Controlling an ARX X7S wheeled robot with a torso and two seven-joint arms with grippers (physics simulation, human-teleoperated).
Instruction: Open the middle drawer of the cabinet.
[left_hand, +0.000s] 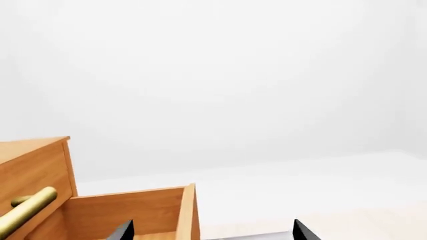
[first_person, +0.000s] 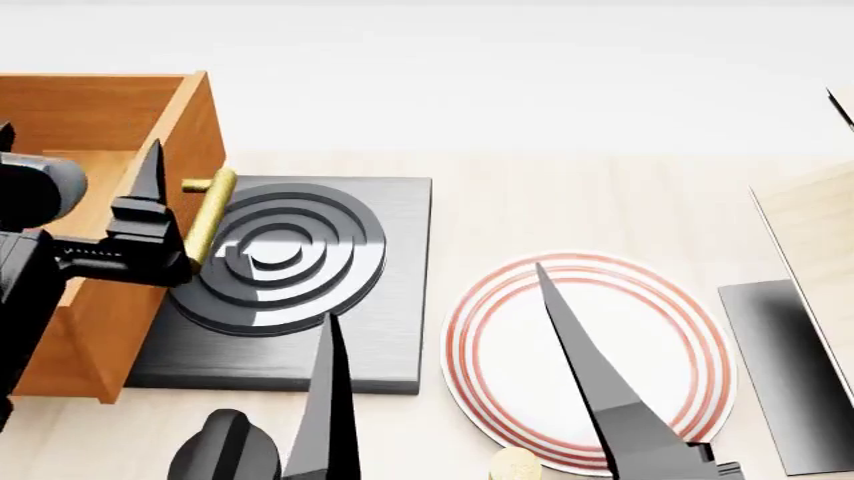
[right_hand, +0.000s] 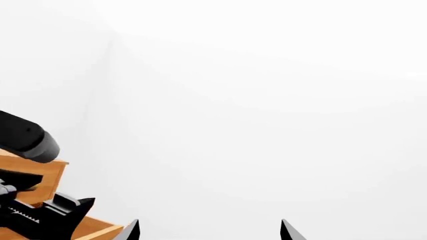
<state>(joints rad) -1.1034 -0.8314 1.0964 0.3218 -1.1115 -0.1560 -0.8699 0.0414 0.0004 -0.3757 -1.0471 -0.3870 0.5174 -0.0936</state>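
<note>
middle drawer pulled out, left gripper beside.

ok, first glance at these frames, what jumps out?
The pulled-out orange-brown drawer at head view's far left, its brass handle beside the left gripper. Next, the black stove plate with concentric rings mid-left, and the red-ringed white plate right of it, behind the open right gripper.

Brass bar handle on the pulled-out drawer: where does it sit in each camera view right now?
Head view: the brass bar handle stands at the drawer front, left of centre, over the black burner plate.
Left wrist view: not in it.
Right wrist view: not in it.
Shared landmark: the orange-brown drawer.
</note>
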